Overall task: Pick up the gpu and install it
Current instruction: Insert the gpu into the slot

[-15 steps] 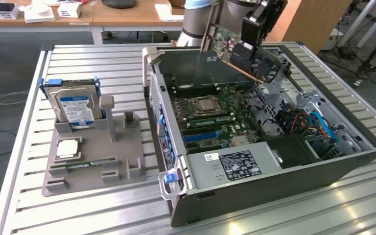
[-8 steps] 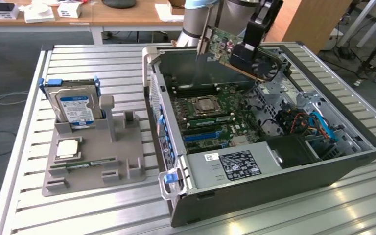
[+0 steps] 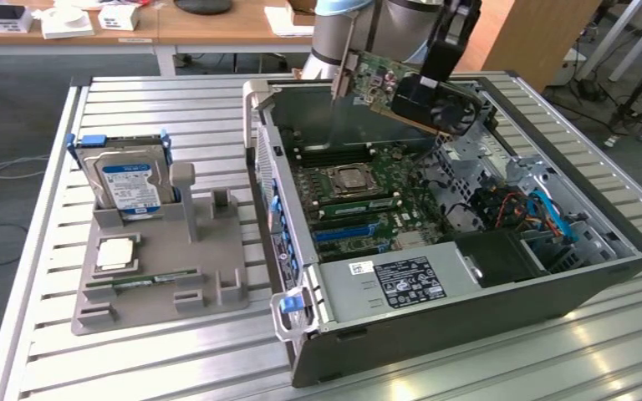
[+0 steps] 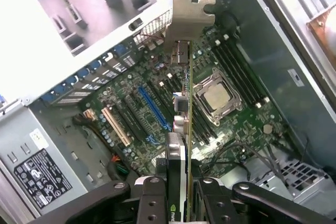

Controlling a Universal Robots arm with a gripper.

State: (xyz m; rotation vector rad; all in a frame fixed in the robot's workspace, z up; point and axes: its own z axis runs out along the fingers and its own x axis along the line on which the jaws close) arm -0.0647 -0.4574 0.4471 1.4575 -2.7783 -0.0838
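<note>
Exterior view has the gripper [image 3: 430, 83] at the top of the frame, right of centre, clamped on the gpu [image 3: 383, 83], jaws closed partway onto the card. The card hangs tilted in the air over the far end of the open PC case [image 3: 588, 284], clear of the motherboard [image 3: 377, 200], with its metal bracket [image 3: 341, 79] toward the frame's left. Wrist view looks along the card's edge: the gpu [image 4: 184, 129] sits between the fingers [image 4: 152, 203], and the blue PCIe slot [image 4: 155, 109] is on the board beneath, off to one side. On the exterior view's left, a hard drive [image 3: 131, 184] stands in the gray holder tray [image 3: 226, 251].
</note>
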